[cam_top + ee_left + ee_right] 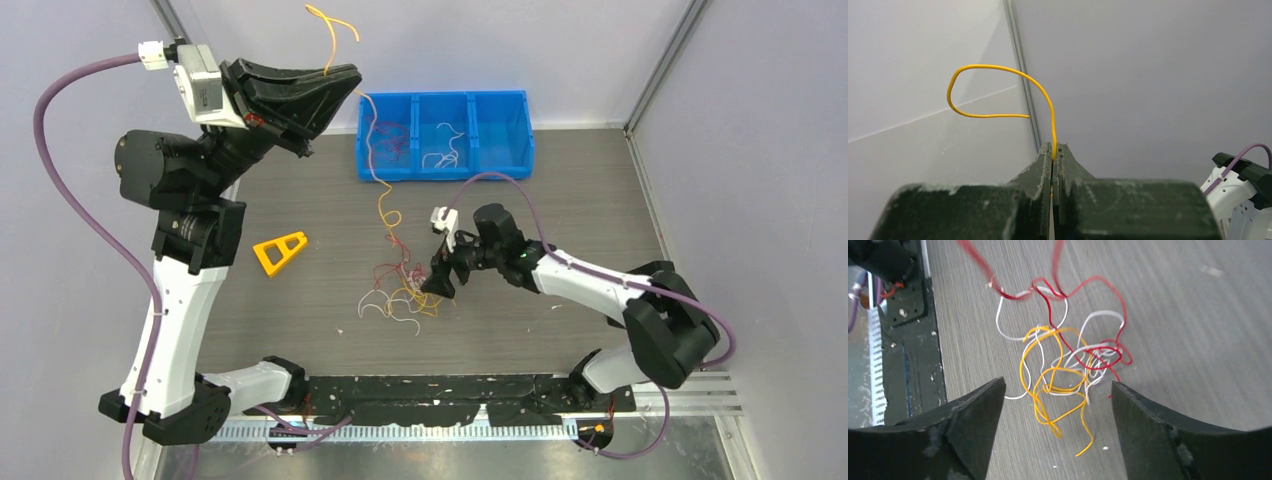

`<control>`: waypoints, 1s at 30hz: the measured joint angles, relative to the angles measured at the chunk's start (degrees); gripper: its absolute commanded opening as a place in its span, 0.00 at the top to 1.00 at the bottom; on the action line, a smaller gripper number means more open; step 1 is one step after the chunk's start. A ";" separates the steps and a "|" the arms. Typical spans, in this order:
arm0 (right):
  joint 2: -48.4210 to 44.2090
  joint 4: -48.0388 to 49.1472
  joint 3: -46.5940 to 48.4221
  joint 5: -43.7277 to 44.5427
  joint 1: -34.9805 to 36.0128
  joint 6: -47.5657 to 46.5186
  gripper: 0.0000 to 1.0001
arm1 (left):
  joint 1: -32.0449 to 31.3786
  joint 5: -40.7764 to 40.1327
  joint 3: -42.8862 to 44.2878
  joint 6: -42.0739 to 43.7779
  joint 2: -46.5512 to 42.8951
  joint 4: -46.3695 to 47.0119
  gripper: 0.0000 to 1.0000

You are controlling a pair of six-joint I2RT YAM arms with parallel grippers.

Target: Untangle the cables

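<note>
A small tangle of thin red, yellow-orange and white cables [402, 290] lies on the table's middle. In the right wrist view the tangle [1068, 365] sits just ahead of and between the jaws. My left gripper [352, 80] is raised high at the back and shut on one yellow cable [378, 175], which hangs down to the tangle. Its free end curls above the jaws [998, 90]. My right gripper [437, 287] is open and low over the tangle's right side, holding nothing.
A blue three-compartment bin [520, 130] stands at the back with red and white cables inside. A yellow triangular piece [279, 250] lies left of the tangle. Grey walls close in the back and sides.
</note>
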 measured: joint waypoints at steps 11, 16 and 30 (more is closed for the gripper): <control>-6.73 6.97 8.02 -1.95 2.16 3.58 0.53 | 0.04 0.07 -1.57 -1.05 0.13 1.55 1.00; 2.05 9.99 10.58 -1.81 3.30 2.93 0.94 | 0.59 -0.61 -1.57 -0.90 0.17 1.92 1.00; 9.07 -4.04 4.00 -0.85 1.42 -6.03 0.20 | 3.48 -5.33 2.38 -2.75 1.38 2.49 1.00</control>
